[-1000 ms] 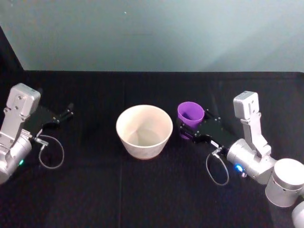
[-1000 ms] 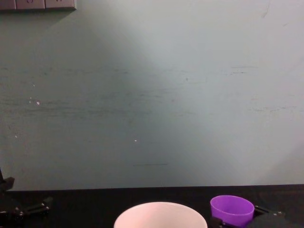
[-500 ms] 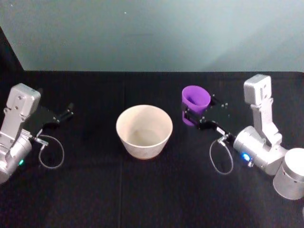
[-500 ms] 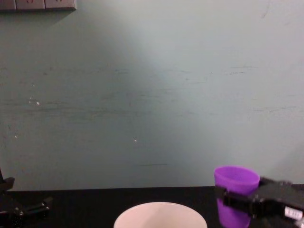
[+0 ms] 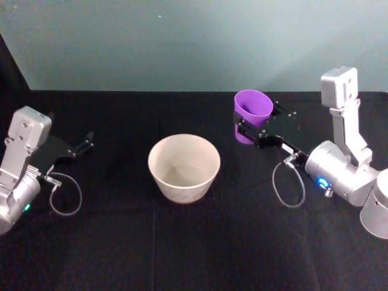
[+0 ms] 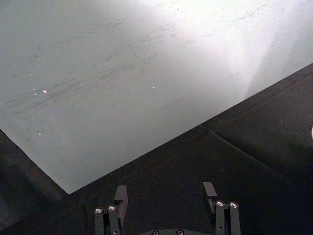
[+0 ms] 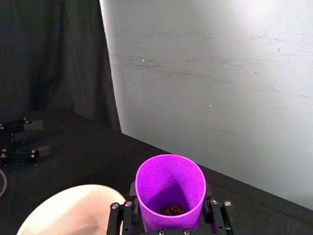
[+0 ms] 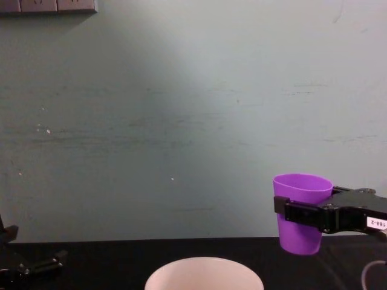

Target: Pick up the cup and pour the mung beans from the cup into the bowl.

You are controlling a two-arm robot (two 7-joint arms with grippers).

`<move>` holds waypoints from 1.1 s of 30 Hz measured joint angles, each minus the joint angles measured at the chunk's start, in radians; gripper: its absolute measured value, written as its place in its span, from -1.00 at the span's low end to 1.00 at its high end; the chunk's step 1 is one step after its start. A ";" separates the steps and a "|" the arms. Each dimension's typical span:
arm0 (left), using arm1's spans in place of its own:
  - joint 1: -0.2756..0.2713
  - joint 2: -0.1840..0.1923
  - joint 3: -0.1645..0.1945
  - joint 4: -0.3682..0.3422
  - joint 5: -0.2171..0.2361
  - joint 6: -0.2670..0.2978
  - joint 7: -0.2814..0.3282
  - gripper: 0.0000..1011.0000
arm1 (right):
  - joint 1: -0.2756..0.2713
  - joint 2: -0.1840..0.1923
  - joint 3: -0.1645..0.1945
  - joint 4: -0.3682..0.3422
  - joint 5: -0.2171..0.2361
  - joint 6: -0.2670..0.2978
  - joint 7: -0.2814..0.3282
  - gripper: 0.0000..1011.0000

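Black cloth covers the worktop [image 5: 121, 242], and your right gripper [image 5: 247, 129] is clamped around the purple cup [image 5: 251, 106], holding it upright above the surface, to the right of the white bowl [image 5: 182, 182] and not over it. A few mung beans [image 7: 171, 210] lie at the cup's bottom. Tip too soon and they'll scatter onto the dark cloth beside the bowl. Watch the grip too: those smooth, tapered sides could slide through the fingers as you rotate. Your left gripper [image 5: 85, 143] rests at the far left, fingers apart, well clear.
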State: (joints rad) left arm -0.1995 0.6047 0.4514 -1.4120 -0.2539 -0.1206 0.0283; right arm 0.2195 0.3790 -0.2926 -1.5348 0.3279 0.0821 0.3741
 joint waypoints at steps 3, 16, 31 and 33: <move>0.000 0.000 0.000 0.000 0.000 0.000 0.000 0.98 | 0.000 0.000 -0.001 0.001 0.001 0.000 0.000 0.42; 0.000 0.000 0.000 0.000 0.000 0.000 0.000 0.98 | 0.001 0.000 0.000 0.001 0.001 -0.001 -0.001 0.42; 0.000 0.000 0.000 0.000 0.000 0.000 0.000 0.98 | 0.001 0.000 0.000 0.001 0.000 -0.001 -0.001 0.42; 0.000 0.000 0.000 0.000 0.000 0.000 0.000 0.98 | 0.001 0.000 0.000 0.001 0.000 -0.001 -0.001 0.42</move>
State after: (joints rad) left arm -0.1996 0.6047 0.4513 -1.4120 -0.2539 -0.1205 0.0283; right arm 0.2201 0.3792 -0.2930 -1.5341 0.3278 0.0812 0.3735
